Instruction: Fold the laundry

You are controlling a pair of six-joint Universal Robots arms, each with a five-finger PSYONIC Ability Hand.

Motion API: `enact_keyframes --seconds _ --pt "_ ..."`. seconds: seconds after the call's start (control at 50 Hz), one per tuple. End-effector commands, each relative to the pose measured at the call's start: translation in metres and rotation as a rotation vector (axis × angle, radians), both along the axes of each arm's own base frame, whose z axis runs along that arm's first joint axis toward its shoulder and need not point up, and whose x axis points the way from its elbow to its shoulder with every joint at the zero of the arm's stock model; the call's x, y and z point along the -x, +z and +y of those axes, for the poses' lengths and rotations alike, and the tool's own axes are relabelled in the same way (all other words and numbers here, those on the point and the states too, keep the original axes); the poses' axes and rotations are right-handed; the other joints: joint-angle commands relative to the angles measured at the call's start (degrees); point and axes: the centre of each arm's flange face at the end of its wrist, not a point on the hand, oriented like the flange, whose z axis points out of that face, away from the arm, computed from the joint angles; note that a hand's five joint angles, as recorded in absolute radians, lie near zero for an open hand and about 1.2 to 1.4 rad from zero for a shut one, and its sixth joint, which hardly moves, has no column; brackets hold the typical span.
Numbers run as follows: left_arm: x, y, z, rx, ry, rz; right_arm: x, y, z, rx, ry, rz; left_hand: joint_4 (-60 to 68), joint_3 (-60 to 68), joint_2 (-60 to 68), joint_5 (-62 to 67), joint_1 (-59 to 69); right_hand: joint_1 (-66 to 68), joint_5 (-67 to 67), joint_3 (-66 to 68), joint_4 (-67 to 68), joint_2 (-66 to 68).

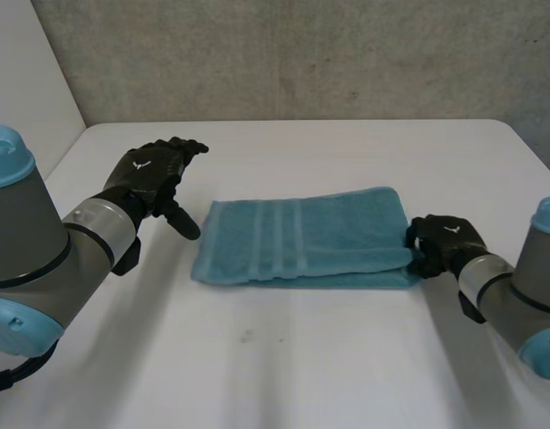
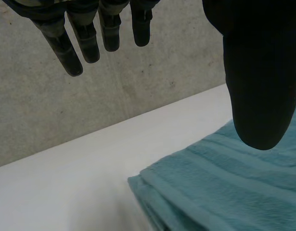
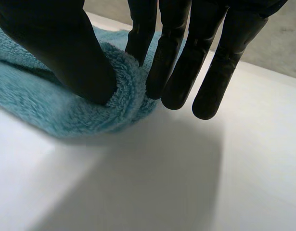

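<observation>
White worktop is stretching before a grey concrete wall. Left robot hand is hovering, fingers straight and released, just beside the left end of a folded teal terry towel lying mid-worktop. Right robot hand is pinching the towel's right end between thumb and fingers.

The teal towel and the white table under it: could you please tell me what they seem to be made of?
The towel looks like soft terry cloth, probably cotton: a fuzzy pile shows in the right wrist view, and flat woven bands cross it. The table looks like a smooth matte white board, perhaps laminate or paint: no grain, only soft shadows.
</observation>
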Motion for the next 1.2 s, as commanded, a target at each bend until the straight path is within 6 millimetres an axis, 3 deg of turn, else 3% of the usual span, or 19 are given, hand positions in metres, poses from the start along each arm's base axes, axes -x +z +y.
enact_keyframes --seconds 0.02,0.1,0.22,0.24,0.28,0.36,0.44,0.48,0.5,0.54,0.66,0.7,0.76,0.78,0.84,0.98,1.04,1.14,1.2 --pt "0.001 -0.001 0.002 0.0 -0.005 -0.006 0.044 0.017 -0.009 0.016 -0.098 0.085 -0.85 -1.38 -0.81 -1.64 -0.08 28.37 15.67 12.25 11.71 12.51" --pt "0.001 -0.001 0.002 0.001 -0.004 -0.007 0.068 0.038 -0.018 0.091 -0.137 0.185 -1.02 -1.55 -0.98 -1.81 -0.25 28.37 15.67 12.25 11.71 12.51" --pt "0.001 0.0 0.003 0.003 -0.006 -0.008 0.05 0.075 -0.017 0.225 -0.086 0.195 -1.19 -1.72 -1.15 -1.98 -0.41 28.37 15.67 12.25 11.71 12.51" --pt "0.001 0.001 0.003 0.006 -0.006 -0.007 0.041 0.08 -0.015 0.242 -0.063 0.184 -1.19 -1.72 -1.15 -1.98 -0.41 28.37 15.67 12.25 11.71 12.51" --pt "0.001 0.002 0.003 0.01 -0.007 -0.004 -0.004 0.096 0.0 0.298 0.055 0.117 -1.36 -1.89 -1.32 -2.15 -0.58 28.37 15.67 12.25 11.71 12.51" --pt "0.002 0.005 0.003 0.018 -0.008 0.001 -0.055 0.106 0.029 0.331 0.21 0.045 -1.36 -1.89 -1.32 -2.15 -0.58 28.37 15.67 12.25 11.71 12.51" --pt "0.008 0.009 0.006 0.03 -0.027 0.008 -0.096 0.091 0.061 0.303 0.355 0.032 -1.69 -2.22 -1.66 -2.49 -0.92 28.37 15.67 12.25 11.71 12.51" --pt "0.011 0.01 0.008 0.034 -0.036 0.01 -0.126 0.075 0.093 0.27 0.478 0.033 -1.69 -2.22 -1.66 -2.49 -0.92 28.37 15.67 12.25 11.71 12.51" --pt "0.013 0.011 0.009 0.036 -0.042 0.009 -0.126 0.074 0.093 0.27 0.479 0.033 -1.86 -2.39 -1.82 -2.65 -1.09 28.37 15.67 12.25 11.71 12.51" --pt "0.014 0.011 0.009 0.039 -0.045 0.01 -0.146 0.053 0.123 0.214 0.584 0.041 -1.86 -2.39 -1.82 -2.65 -1.09 28.37 15.67 12.25 11.71 12.51" --pt "0.03 0.011 0.015 0.046 -0.092 0.017 -0.146 0.039 0.126 0.166 0.575 0.067 -1.91 -2.44 -1.87 -2.7 -1.13 28.37 15.67 12.25 11.71 12.51" --pt "0.044 0.005 0.017 0.037 -0.129 0.017 -0.141 0.047 0.123 0.174 0.535 0.063 -1.91 -2.44 -1.87 -2.7 -1.13 -18.14 -30.84 -34.25 -34.8 -34.0" --pt "0.058 -0.001 0.024 0.035 -0.171 0.01 -0.124 0.076 0.102 0.236 0.432 0.033 -1.91 -2.44 -1.87 -2.7 -1.13 -40.83 -53.53 -56.94 -57.49 -56.69" --pt "0.068 -0.005 0.028 0.032 -0.199 0.006 -0.111 0.094 0.09 0.264 0.37 0.0 -1.91 -2.44 -1.87 -2.7 -1.13 -41.63 -54.33 -57.75 -58.29 -57.49" --pt "0.083 -0.011 0.033 0.021 -0.236 0.001 -0.09 0.11 0.072 0.258 0.27 -0.087 -1.86 -2.39 -1.83 -2.66 -1.09 -41.63 -54.33 -57.75 -58.29 -57.49" --pt "0.115 -0.033 0.044 0.011 -0.234 -0.019 -0.063 0.108 0.044 0.17 0.135 -0.212 -0.85 -1.38 -0.82 -1.65 -0.08 -41.63 -54.33 -57.75 -58.29 -57.49" --pt "0.12 -0.047 0.043 -0.003 -0.2 -0.042 -0.056 0.094 0.034 0.11 0.129 -0.209 -0.85 -1.38 -0.81 -1.65 -0.08 -41.63 -54.33 -57.75 -58.29 -57.49" --pt "0.116 -0.071 0.043 -0.043 -0.143 -0.095 -0.059 0.049 0.023 -0.045 0.157 -0.18 -0.68 -1.21 -0.65 -1.48 0.09 -41.63 -54.33 -57.75 -58.29 -57.49" --pt "0.111 -0.085 0.046 -0.082 -0.133 -0.134 -0.059 0.037 0.019 -0.096 0.157 -0.169 -0.85 -1.38 -0.81 -1.65 -0.08 -41.63 -54.33 -57.75 -58.29 -57.49"
